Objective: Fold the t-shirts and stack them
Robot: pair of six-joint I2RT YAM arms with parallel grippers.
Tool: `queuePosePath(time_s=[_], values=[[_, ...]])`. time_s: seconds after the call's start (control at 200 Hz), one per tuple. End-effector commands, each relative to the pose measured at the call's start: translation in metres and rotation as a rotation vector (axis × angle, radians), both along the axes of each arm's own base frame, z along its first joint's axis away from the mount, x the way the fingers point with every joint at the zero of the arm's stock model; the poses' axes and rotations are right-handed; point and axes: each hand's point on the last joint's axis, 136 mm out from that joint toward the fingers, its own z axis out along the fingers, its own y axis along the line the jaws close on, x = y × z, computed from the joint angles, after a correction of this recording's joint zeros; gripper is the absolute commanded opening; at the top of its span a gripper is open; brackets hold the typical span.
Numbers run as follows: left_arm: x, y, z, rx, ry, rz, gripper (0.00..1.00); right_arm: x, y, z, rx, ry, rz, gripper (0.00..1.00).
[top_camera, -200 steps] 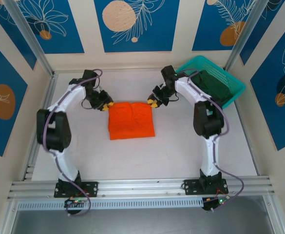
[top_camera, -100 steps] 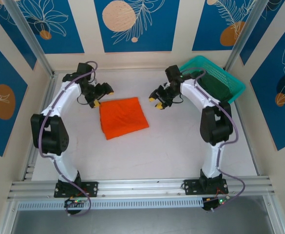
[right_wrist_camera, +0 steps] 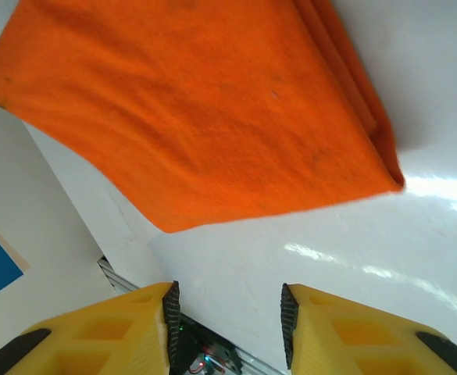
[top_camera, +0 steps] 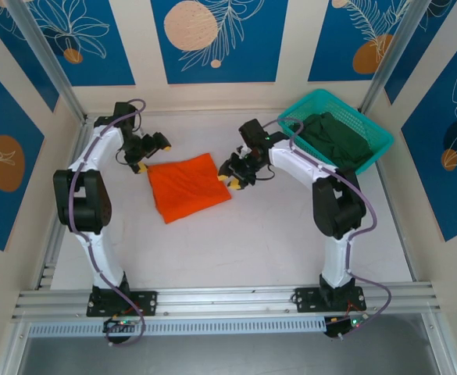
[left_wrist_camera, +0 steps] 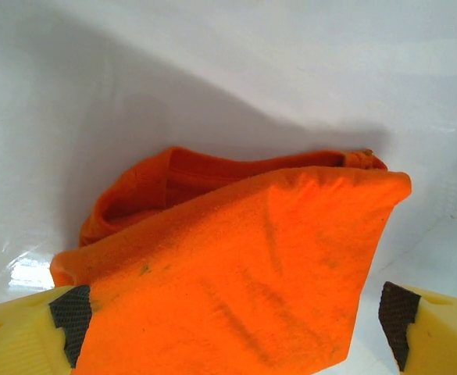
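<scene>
The bright orange t-shirt (top_camera: 187,186) lies folded into a tilted rectangle on the white table, left of centre. My left gripper (top_camera: 151,155) is open at its far left corner. In the left wrist view the orange cloth (left_wrist_camera: 236,258) reaches in between the wide-spread pads (left_wrist_camera: 72,314) without being pinched. My right gripper (top_camera: 230,178) is open at the shirt's right edge. In the right wrist view bare table lies between its fingers (right_wrist_camera: 314,336), and the shirt (right_wrist_camera: 189,101) is just ahead. The dark green t-shirt (top_camera: 339,139) sits crumpled in the basket.
The teal mesh basket (top_camera: 315,98) stands at the back right corner, against the wall. Aluminium frame posts and patterned walls close in the table on three sides. Open white tabletop (top_camera: 275,234) spreads in front of the orange shirt.
The orange shirt has slid left and turned counter-clockwise. The left gripper drew back towards the far left, and the right gripper followed leftward to the shirt's right edge.
</scene>
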Motion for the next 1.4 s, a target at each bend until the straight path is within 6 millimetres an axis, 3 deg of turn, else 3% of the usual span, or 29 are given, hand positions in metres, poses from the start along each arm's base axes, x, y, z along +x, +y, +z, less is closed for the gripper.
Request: queuePosePath(time_s=[0.0, 0.11, 0.24, 0.405, 0.515, 0.675, 0.94, 1.095, 1.13, 1.19, 1.28, 1.395], values=[[0.008, 0.01, -0.008, -0.007, 0.009, 0.006, 0.97, 0.005, 0.021, -0.009, 0.026, 0.024, 0.048, 0.42], [0.012, 0.016, -0.018, -0.021, 0.031, 0.028, 0.98, 0.018, 0.042, -0.021, 0.044, 0.037, 0.07, 0.42], [0.016, 0.018, -0.022, -0.023, 0.035, 0.034, 0.98, 0.028, 0.06, -0.053, 0.033, 0.09, 0.083, 0.39], [0.021, 0.026, -0.028, -0.014, 0.051, 0.045, 0.98, 0.027, 0.053, -0.096, -0.027, 0.159, 0.049, 0.36], [0.024, 0.029, -0.032, -0.026, 0.056, 0.06, 0.98, 0.021, 0.043, -0.114, -0.058, 0.211, 0.014, 0.32], [0.031, 0.044, -0.03, -0.043, 0.051, 0.1, 1.0, 0.016, 0.037, -0.125, -0.077, 0.236, 0.0, 0.31], [0.046, 0.059, -0.008, -0.084, -0.001, 0.14, 1.0, 0.014, 0.038, -0.127, -0.067, 0.255, -0.009, 0.31], [0.036, 0.045, 0.026, -0.085, -0.079, 0.112, 0.94, 0.019, 0.044, -0.115, -0.041, 0.222, 0.001, 0.31], [0.029, 0.037, 0.032, -0.085, -0.099, 0.102, 0.87, 0.021, 0.046, -0.111, -0.034, 0.212, 0.002, 0.31], [0.014, 0.02, 0.04, -0.089, -0.118, 0.077, 0.62, 0.023, 0.047, -0.107, -0.029, 0.199, 0.005, 0.31], [-0.018, -0.017, 0.032, -0.096, -0.099, -0.002, 0.4, 0.023, 0.049, -0.103, -0.03, 0.193, 0.007, 0.31], [-0.064, -0.068, 0.009, -0.108, -0.059, -0.121, 0.38, 0.016, 0.046, -0.103, -0.045, 0.198, 0.004, 0.31]])
